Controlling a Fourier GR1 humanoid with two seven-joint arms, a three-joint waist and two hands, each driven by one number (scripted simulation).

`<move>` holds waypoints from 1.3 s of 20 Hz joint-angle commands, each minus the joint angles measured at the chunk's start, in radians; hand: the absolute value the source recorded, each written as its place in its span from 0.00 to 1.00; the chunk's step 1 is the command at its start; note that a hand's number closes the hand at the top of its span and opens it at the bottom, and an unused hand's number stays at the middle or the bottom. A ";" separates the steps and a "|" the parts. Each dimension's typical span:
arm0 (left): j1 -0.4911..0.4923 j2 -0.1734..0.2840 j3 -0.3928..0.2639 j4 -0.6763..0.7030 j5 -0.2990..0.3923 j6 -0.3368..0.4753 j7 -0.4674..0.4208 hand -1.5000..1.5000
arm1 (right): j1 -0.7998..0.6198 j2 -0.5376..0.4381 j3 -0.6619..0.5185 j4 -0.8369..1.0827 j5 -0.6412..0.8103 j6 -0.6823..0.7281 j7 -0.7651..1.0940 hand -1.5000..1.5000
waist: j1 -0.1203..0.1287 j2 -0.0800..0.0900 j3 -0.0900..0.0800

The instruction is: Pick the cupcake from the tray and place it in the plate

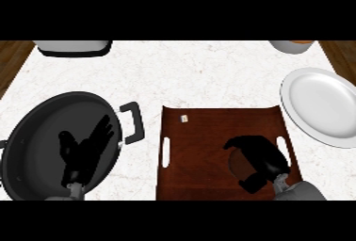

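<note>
**Cupcake not yet on the plate; right hand closed over the tray**

Going by how things lie, the pick is under way and the placing is wholly left to do.

At the left, a black pan [42, 141] with a side handle sits on the marble counter [195, 70]. Nothing shows inside it. The left hand [83, 150] hovers over it, fingers straight and slightly spread, resting and holding nothing.

In the middle, the brown tray [201, 155] lies with slot handles on its two sides. A small pale object [184, 118] sits at its far edge; what it is cannot be told. Over the tray's right half the right hand [256, 157] is curled downward, fingers bent round something it partly hides. The cupcake itself is only partly visible; I judge it is under or inside that hand, still above the tray.

At the right, the white plate [323, 110] stands just beside the tray, with nothing on it. Lifting and carrying rightward remain.
</note>
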 commanded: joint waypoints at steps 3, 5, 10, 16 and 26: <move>0.036 -0.029 0.001 -0.005 -0.031 -0.004 -0.041 0.50 | 0.061 -0.005 -0.006 -0.020 0.107 -0.038 -0.067 1.00 | -0.003 0.003 0.000; -0.009 -0.060 -0.012 0.076 -0.070 0.025 -0.055 0.50 | 0.043 0.009 -0.016 0.002 0.119 -0.041 -0.082 1.00 | -0.004 0.003 0.000; -0.010 -0.039 0.020 0.060 -0.044 -0.010 -0.044 0.50 | 0.127 0.051 -0.020 -0.064 0.180 -0.131 -0.007 1.00 | -0.008 0.003 0.000; 0.049 -0.042 0.000 -0.080 -0.036 0.011 0.042 0.50 | 0.332 0.192 0.099 -0.293 0.315 -0.296 0.225 1.00 | -0.015 -0.004 0.000; -0.001 -0.038 0.028 -0.006 -0.040 0.005 0.017 0.50 | 0.384 0.239 -0.008 -0.475 0.282 -0.651 0.146 1.00 | -0.015 0.002 0.001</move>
